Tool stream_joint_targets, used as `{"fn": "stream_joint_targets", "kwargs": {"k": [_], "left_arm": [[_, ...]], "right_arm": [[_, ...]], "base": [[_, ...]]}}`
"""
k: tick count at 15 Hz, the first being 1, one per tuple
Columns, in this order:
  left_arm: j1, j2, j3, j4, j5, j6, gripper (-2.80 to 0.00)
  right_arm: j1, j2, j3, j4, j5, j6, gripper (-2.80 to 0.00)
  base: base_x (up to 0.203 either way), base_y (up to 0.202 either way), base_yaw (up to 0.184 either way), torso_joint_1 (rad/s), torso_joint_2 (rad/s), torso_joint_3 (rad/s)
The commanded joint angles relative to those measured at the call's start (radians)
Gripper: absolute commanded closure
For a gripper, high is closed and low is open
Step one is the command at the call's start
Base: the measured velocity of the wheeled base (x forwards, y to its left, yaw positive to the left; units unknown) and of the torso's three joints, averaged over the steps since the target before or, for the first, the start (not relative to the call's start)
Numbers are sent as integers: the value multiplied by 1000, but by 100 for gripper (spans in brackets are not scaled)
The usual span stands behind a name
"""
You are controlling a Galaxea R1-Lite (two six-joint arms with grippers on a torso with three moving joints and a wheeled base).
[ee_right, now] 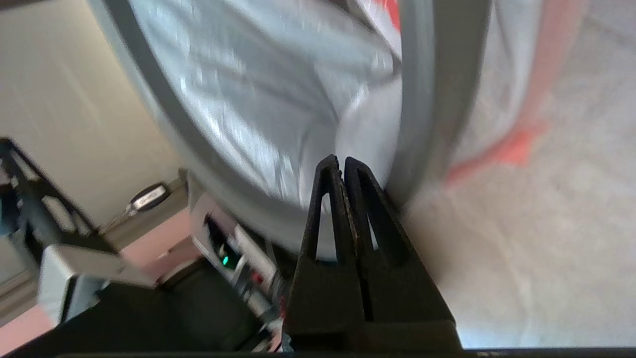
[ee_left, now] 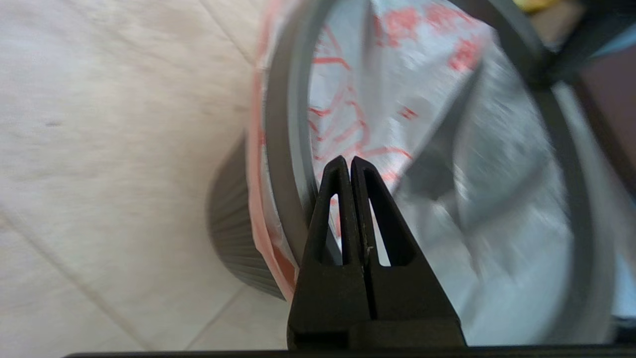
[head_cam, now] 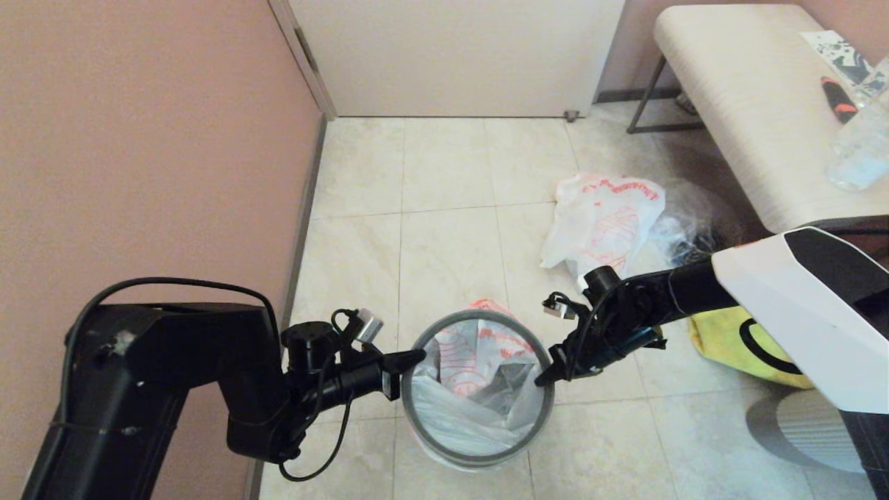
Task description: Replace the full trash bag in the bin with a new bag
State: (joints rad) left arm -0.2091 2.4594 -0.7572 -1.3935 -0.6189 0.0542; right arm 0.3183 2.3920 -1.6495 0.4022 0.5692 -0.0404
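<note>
The bin (ee_left: pixel 229 233) stands on the tiled floor, ringed by its grey hoop (head_cam: pixel 549 417). The new bag (head_cam: pixel 472 361) lines it, white with red-orange print, its edge folded out under the hoop. My left gripper (head_cam: pixel 417 355) is shut and empty, its tip at the hoop's left side; in the left wrist view the left gripper (ee_left: pixel 350 160) points over the hoop into the bag. My right gripper (head_cam: pixel 542 380) is shut and empty at the hoop's right side, where the right gripper (ee_right: pixel 337 159) meets the ring. The full trash bag (head_cam: pixel 603 222) lies lumpy on the floor behind.
A clear bag of dark items (head_cam: pixel 684 232) lies beside the full bag. A yellow tote (head_cam: pixel 736 344) sits right of the bin under my right arm. A bench (head_cam: pixel 736 104) with a bottle (head_cam: pixel 861 149) stands at back right. A pink wall (head_cam: pixel 139 139) runs along the left.
</note>
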Motion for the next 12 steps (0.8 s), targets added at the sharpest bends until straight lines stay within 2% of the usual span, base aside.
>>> {"fn": "stream_joint_targets", "kwargs": {"k": [1,3,6,9,11,12], "left_arm": [[-19,-97,22,-13,6,-13,0],[-20,-210,92,-68,75,-16,0],[-33,-466,187,-105,213,-19,0],[-113,-782,250,-31,432,-21,0],[-188,-965,329,37,599,-18,0],[-216,-1046,375,67,712,-8,0]], "right_arm": [[37,-156,24,22,-2,29,0],[83,-303,45,54,-48,91,0],[108,-512,95,105,-255,238,0],[102,-752,285,135,-497,285,0],[104,-928,438,140,-625,296,0],[105,-1019,518,143,-694,300,0]], "base": [[0,0,0,0,0,0],[0,0,0,0,0,0],[0,0,0,0,0,0],[0,0,0,0,0,0],[0,0,0,0,0,0],[0,0,0,0,0,0]]}}
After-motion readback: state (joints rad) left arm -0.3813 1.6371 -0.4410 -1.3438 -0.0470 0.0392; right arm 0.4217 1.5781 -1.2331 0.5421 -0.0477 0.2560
